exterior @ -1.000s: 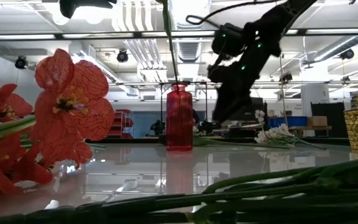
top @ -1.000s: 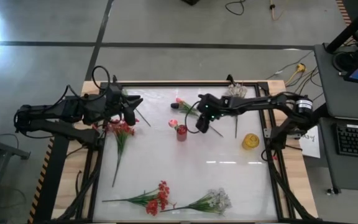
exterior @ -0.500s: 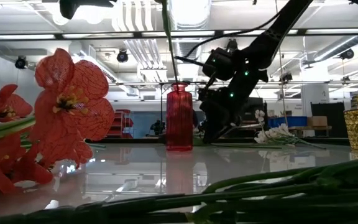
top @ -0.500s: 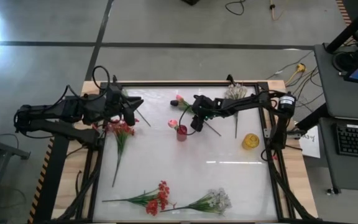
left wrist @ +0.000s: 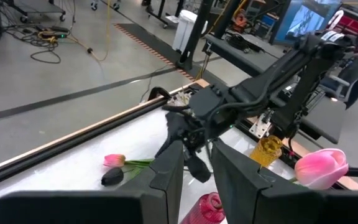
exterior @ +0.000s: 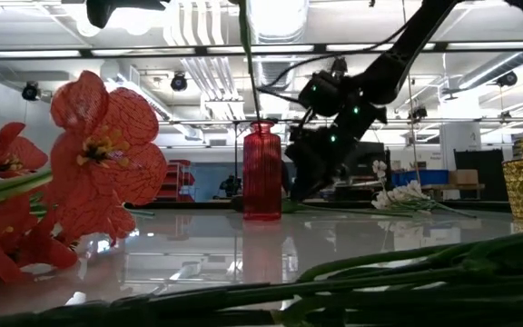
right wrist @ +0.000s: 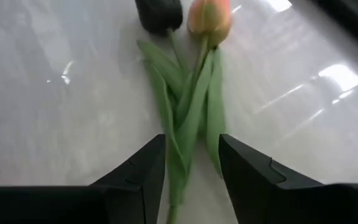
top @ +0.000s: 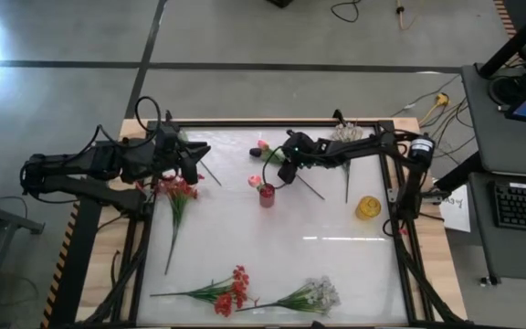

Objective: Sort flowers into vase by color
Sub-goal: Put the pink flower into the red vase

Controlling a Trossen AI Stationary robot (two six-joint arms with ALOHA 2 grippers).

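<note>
A pink tulip point(top: 265, 146) lies flat on the white table near the far edge, its green stem and leaves point(right wrist: 191, 106) running back toward my right gripper point(right wrist: 191, 140). That gripper is open and low over the table, one finger on each side of the stem, and I see no touch. In the low view it point(exterior: 293, 189) stands just right of the red vase point(exterior: 261, 171). The vase point(top: 267, 195) holds one pink flower point(left wrist: 321, 167). My left gripper point(top: 197, 157) waits open at the table's far-left part.
A yellow vase point(top: 366, 207) stands right of centre. White sprays point(top: 345, 137) lie at the far right. Red blooms point(top: 179, 188) lie by the left arm. Another red bunch point(top: 232, 290) and a white spray point(top: 316, 294) lie at the near edge.
My right gripper has moved toward the table's far-left, away from beside the red vase, and has come down toward the lying pink flower. Its fingers now straddle the stem. The flowers and vases have stayed put.
</note>
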